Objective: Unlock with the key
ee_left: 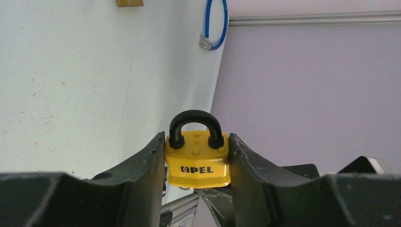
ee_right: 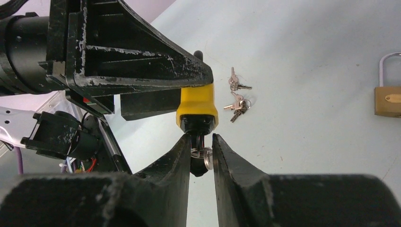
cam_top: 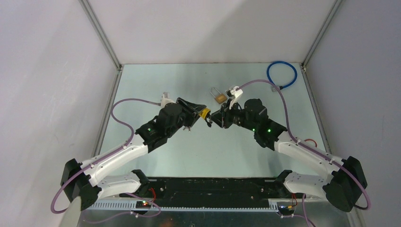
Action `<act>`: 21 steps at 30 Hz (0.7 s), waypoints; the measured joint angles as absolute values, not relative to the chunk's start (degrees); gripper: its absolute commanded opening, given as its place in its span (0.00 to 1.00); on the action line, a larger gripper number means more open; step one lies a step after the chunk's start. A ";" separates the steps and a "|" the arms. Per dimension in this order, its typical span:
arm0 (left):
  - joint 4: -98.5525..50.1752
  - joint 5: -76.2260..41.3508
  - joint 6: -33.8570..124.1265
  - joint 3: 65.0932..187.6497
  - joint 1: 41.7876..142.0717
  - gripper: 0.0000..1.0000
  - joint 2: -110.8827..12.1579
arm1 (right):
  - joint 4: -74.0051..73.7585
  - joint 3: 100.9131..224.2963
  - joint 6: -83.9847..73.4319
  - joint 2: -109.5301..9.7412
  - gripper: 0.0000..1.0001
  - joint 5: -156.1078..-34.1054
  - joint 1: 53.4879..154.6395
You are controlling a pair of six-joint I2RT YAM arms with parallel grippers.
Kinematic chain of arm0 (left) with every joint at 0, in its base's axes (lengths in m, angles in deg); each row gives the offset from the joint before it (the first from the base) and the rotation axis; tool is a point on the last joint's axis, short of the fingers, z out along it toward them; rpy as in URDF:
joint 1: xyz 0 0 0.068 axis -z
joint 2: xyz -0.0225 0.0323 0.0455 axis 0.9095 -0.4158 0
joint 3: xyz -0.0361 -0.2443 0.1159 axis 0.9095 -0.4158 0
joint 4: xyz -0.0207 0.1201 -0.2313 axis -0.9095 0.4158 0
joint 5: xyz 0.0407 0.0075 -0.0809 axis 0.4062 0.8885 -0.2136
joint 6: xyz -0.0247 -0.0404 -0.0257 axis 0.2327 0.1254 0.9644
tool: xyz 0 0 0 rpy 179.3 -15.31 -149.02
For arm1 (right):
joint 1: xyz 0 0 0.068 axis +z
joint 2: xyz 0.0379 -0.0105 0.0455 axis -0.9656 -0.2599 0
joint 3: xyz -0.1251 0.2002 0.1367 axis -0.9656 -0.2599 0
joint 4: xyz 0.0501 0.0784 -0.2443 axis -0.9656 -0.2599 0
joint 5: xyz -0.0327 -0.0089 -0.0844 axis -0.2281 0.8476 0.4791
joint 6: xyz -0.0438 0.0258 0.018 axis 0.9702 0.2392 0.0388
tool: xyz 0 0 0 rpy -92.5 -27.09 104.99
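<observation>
From above, the left fingers (cam_top: 193,109) and right fingers (cam_top: 216,118) meet over the table (cam_top: 156,85), with the yellow padlock (cam_top: 204,113) between them.

Left wrist view: the fingers (ee_left: 146,170) are clamped on the padlock's body, shackle up.

Right wrist view: the fingers (ee_right: 177,156) are nearly together, closing around the key (ee_right: 199,144) at the padlock's underside. Spare keys (ee_right: 238,97) lie on the table beyond.

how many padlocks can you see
2: a yellow padlock clamped in the left pincer, and a brass padlock lying on the table. None seem hidden.
</observation>
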State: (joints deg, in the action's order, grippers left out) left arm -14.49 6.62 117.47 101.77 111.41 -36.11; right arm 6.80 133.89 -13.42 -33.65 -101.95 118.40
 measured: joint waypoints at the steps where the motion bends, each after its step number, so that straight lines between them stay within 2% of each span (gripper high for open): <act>1: -14.47 6.62 117.43 101.77 111.41 0.00 -36.11 | 6.91 134.11 -13.42 -33.76 0.24 -101.97 118.40; 6: -14.38 6.62 117.04 101.77 111.41 0.00 -36.11 | 7.85 134.37 -14.08 -34.15 0.04 -102.21 118.49; 8: -14.16 6.68 116.97 101.77 111.36 0.00 -36.11 | 8.02 134.37 -14.54 -34.42 0.00 -102.56 118.49; 15: -13.81 6.72 116.47 101.77 111.28 0.00 -35.60 | 8.37 134.37 -19.67 -34.92 0.00 -105.20 116.98; 21: -20.39 6.70 116.51 96.92 111.28 0.00 -30.80 | 12.64 133.69 -31.08 -35.07 0.00 -109.40 115.06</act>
State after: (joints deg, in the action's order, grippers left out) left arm -20.39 6.70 116.51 96.92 111.28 -30.80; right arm 12.64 133.69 -31.08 -35.07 -109.40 115.06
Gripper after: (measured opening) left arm 0.487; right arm 0.008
